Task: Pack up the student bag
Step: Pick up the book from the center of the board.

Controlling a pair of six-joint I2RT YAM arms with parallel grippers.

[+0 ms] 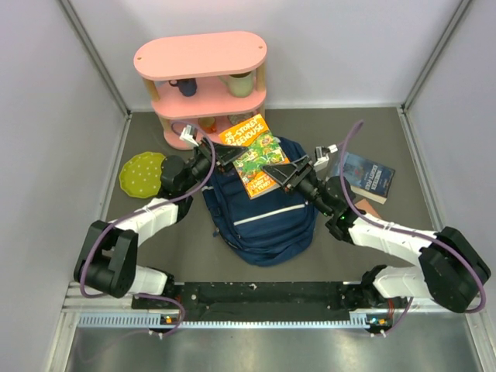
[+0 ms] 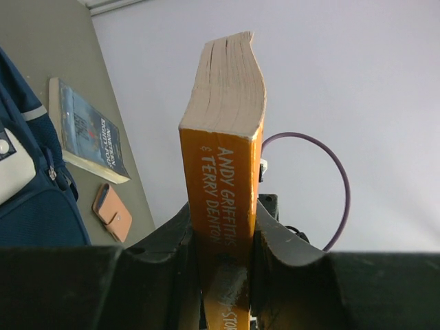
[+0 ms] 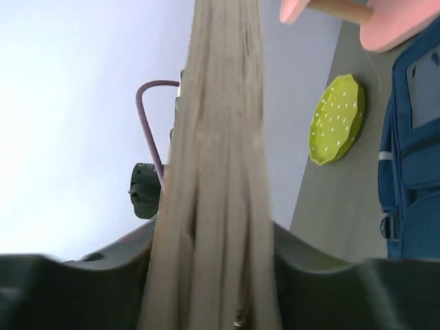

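Student bag: the navy student bag (image 1: pixel 263 221) is lying flat on the grey table (image 1: pixel 155 248) at the centre of the top view, between the two arms, with its white stripe facing up.
Paperback: an orange Andy Griffiths and Terry Denton paperback (image 1: pixel 254 155) is being held cover up over the bag's upper end, overlapping it.
Left gripper: the left gripper (image 2: pixel 221 230) is pinching the paperback at its spine, one finger against each cover.
Right gripper: the right gripper (image 3: pixel 214 247) is closing both fingers around the opposite, page-edge side.
In the way: the paperback is filling the middle of both wrist views and blocking whatever lies behind it.
Surroundings, upper centre: a pink shelf (image 1: pixel 201 54) is standing just beyond the bag, carrying a dark mug (image 1: pixel 184 85) and a pale cup (image 1: pixel 240 84).
Surroundings, left: a green plate (image 1: pixel 143 172) is lying beside the left arm.
Surroundings, right: a blue book (image 1: pixel 366 177) is lying near the bag, with a tan case (image 2: pixel 113 213) just beside it.
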